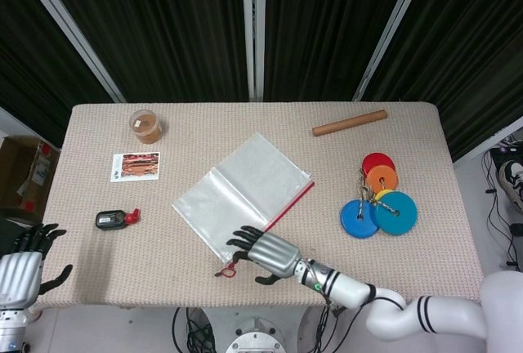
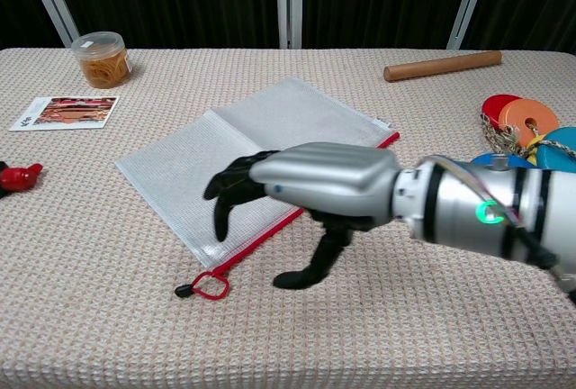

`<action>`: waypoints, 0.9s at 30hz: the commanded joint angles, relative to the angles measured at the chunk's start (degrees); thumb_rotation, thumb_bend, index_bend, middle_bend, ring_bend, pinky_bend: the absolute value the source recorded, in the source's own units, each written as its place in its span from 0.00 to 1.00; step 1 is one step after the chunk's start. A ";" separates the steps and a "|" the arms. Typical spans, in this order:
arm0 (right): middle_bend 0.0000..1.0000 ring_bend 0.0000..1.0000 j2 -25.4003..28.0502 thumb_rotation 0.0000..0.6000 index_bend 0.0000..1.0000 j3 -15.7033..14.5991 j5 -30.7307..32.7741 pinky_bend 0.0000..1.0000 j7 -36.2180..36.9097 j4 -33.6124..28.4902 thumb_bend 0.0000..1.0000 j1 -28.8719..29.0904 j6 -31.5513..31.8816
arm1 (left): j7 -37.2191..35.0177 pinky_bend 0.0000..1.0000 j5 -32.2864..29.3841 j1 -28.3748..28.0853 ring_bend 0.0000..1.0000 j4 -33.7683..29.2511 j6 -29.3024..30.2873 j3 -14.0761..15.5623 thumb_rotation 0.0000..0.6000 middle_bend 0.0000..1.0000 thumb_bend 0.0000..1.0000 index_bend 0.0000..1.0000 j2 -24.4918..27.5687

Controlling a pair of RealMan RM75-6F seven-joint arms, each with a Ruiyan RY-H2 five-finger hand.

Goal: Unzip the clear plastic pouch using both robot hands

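The clear plastic pouch (image 1: pixel 245 196) lies flat and slanted at the table's middle, with a red zipper along its right-hand edge. The red pull loop (image 1: pixel 226 270) sits at the near end of the zipper, also seen in the chest view as the pull loop (image 2: pixel 211 286). My right hand (image 1: pixel 263 253) hovers over the pouch's near corner with dark fingers spread and nothing in them. In the chest view the right hand (image 2: pixel 306 186) covers the zipper's middle stretch, thumb pointing down at the cloth. My left hand (image 1: pixel 24 267) stays open off the table's near-left corner.
A jar of rubber bands (image 1: pixel 146 125) and a picture card (image 1: pixel 135 166) lie at the back left. A small black and red device (image 1: pixel 114 220) is at the left. A wooden rod (image 1: pixel 349 122) and coloured discs (image 1: pixel 378 202) on a cord occupy the right side.
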 commanded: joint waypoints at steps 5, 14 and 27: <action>0.09 0.00 -10.42 1.00 0.34 3.04 7.93 0.00 -9.21 9.19 0.19 6.04 -4.29 | -1.84 0.17 -0.28 -0.34 0.12 1.42 -0.96 -0.19 1.00 0.17 0.21 0.26 -0.35; 0.11 0.00 -12.55 1.00 0.41 2.00 11.01 0.00 -10.43 11.90 0.27 6.88 -3.34 | -4.14 0.17 -0.29 -0.53 0.12 3.36 -1.68 -0.18 1.00 0.17 0.21 0.26 -1.08; 0.16 0.00 -14.20 1.00 0.53 0.53 11.30 0.00 -8.04 14.44 0.34 7.95 -2.01 | -5.15 0.17 -0.15 -0.37 0.12 4.40 -1.61 -0.13 1.00 0.17 0.21 0.26 -1.68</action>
